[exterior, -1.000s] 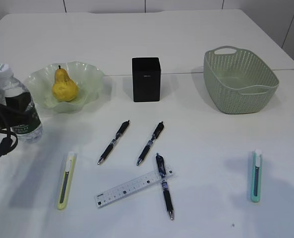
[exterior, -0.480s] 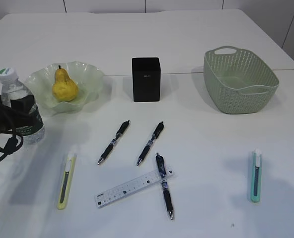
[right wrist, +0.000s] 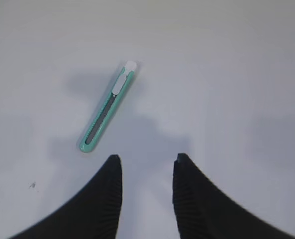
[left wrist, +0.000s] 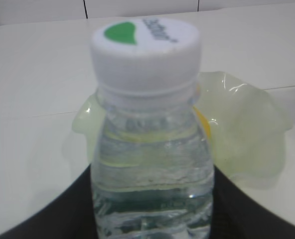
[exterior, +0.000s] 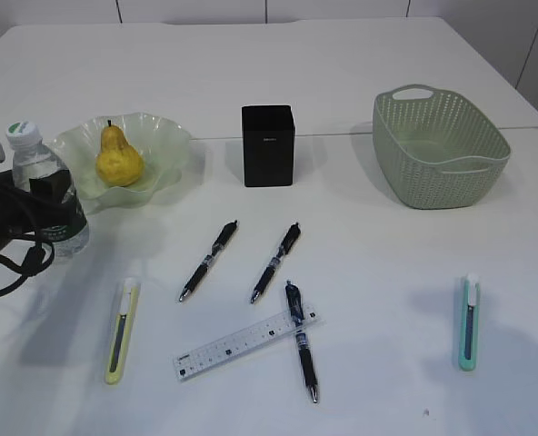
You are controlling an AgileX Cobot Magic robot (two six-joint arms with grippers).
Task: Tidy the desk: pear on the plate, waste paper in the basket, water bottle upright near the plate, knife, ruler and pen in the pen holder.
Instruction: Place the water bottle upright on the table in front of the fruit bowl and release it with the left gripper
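Exterior view: bottle (exterior: 49,198) held upright by left fingers (exterior: 19,213), shifted right over last second, now just beside plate (exterior: 164,150). Pear (exterior: 118,157) already on plate. Bottle step judged nearly done; release still needed. Right fingers (right wrist: 146,191) half open, empty, hung over table (exterior: 387,263) near teal knife (right wrist: 107,107). Pens, ruler (exterior: 246,342) untouched.

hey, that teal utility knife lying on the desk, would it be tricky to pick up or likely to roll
The teal utility knife looks flat-sided, so it probably won't roll. It lies flush on the smooth white desk, so fingers may slip or push it along. Slim and plastic-looking, it is likely light and stiff.
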